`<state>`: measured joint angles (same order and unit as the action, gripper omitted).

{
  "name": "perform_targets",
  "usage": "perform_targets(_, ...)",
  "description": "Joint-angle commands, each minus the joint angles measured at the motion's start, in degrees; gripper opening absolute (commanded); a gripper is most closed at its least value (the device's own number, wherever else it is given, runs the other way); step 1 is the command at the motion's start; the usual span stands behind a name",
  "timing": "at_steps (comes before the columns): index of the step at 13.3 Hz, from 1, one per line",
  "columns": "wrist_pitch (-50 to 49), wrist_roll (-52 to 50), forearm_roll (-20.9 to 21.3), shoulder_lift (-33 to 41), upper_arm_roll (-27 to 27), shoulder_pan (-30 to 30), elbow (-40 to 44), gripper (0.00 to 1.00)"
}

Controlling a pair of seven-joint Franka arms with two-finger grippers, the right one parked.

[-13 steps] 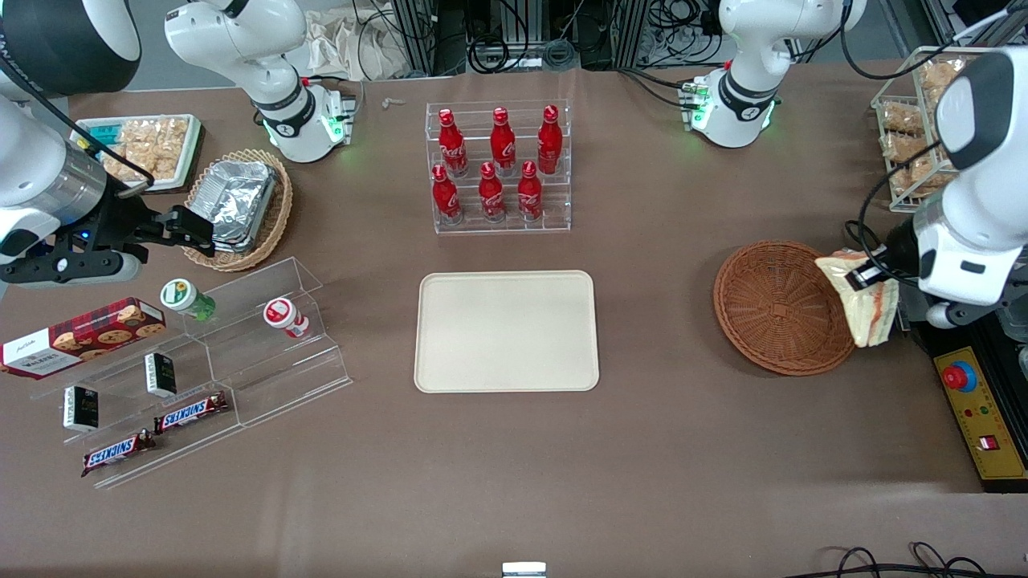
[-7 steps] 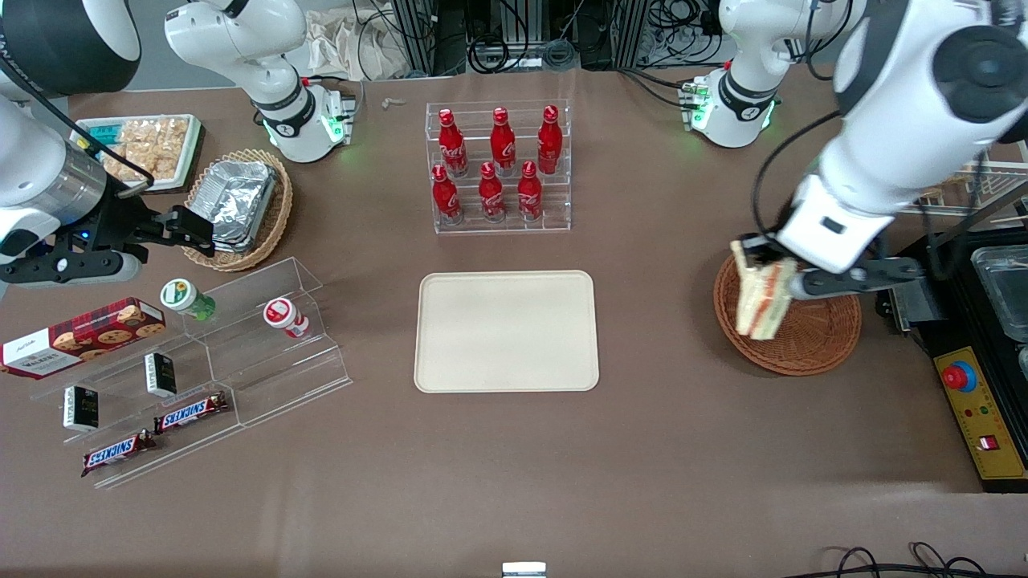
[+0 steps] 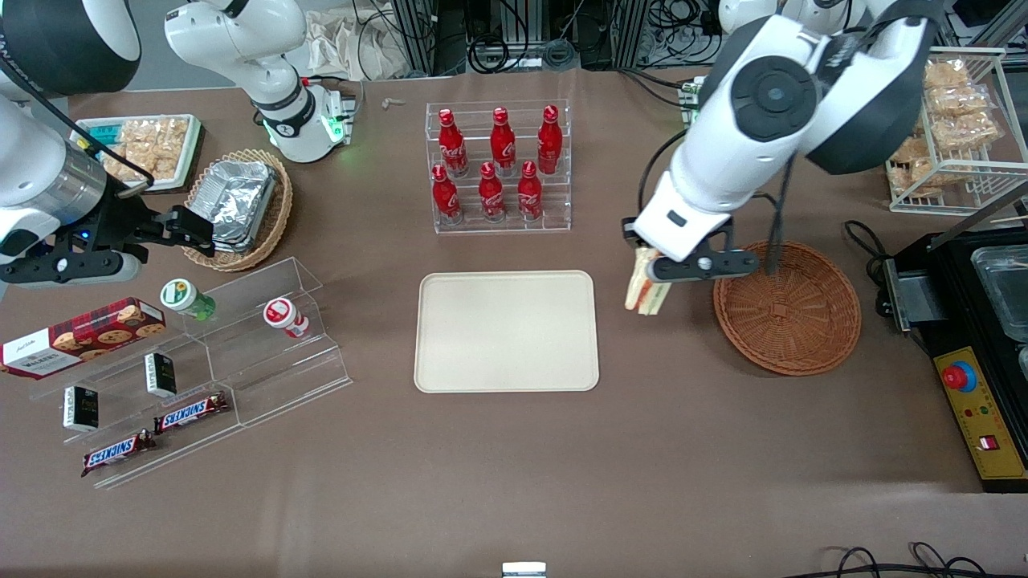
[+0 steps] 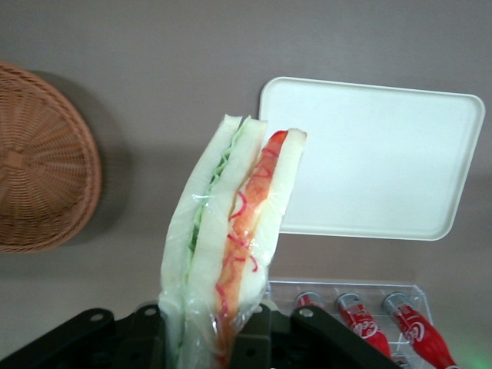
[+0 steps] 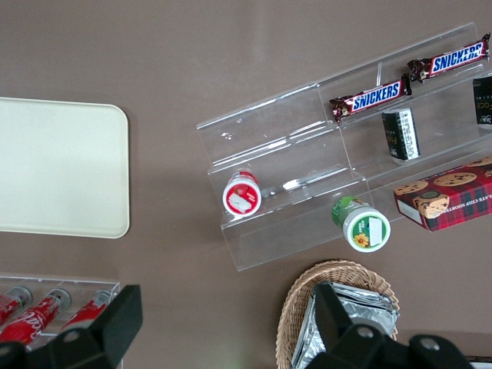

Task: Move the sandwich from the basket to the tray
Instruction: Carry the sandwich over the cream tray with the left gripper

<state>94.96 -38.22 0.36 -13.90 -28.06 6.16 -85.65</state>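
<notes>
Front view: the sandwich [image 3: 642, 291] is held clamped in the gripper [image 3: 652, 277] above the worktop between the emptied basket [image 3: 787, 307] and the tray [image 3: 506, 331], where placing remains undone.

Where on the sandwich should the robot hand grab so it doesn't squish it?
Best across the two flat bread faces at one end, coming from above, as the gripper does now: it holds the sandwich edge-down between the basket and the tray. The broad flat sides likely spread the squeeze, leaving the filling edge free.
</notes>
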Motion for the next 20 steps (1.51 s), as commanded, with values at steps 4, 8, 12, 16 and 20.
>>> perform_targets(4, 2.7, -1.9, 0.8, -6.5, -0.1, 4.5, 1.8, 0.00)
perform_targets(8, 4.6, -4.7, 1.7, -9.6, -0.1, 6.9, 0.3, 0.00)
perform_targets(12, 9.4, -16.0, 7.5, -14.6, -0.1, 7.5, 0.3, 0.00)
perform_targets(16, 10.4, -24.4, 12.4, -16.8, -0.1, 9.0, 0.6, 0.00)
perform_targets(20, 12.7, -30.0, 13.8, -18.2, -0.1, 9.5, 0.7, 0.00)
